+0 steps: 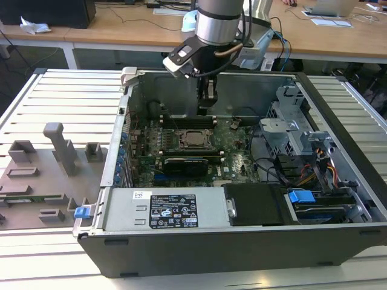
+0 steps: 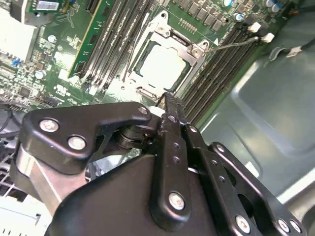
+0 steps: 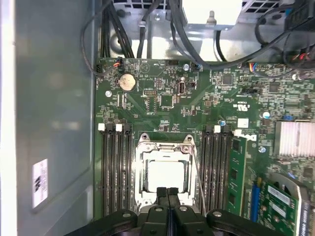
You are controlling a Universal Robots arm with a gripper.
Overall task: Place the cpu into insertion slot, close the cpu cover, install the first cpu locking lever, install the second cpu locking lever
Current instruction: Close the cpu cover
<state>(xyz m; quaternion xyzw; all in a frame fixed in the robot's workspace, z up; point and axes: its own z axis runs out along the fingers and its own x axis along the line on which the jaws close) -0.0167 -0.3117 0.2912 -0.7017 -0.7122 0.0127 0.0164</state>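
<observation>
Robot gripper hanging inside an open computer case on a slatted counter, just above the processor socket.

In both wrist views the gripper's fingers are clenched together on nothing, with their tips over one edge of the cpu. The cpu lies in the insertion slot, with the cpu cover flat around it. The second wrist view shows a thin wire lever reaching out across the memory slots. The exterior view takes in the whole case and grey holders at the exterior view's left.
</observation>
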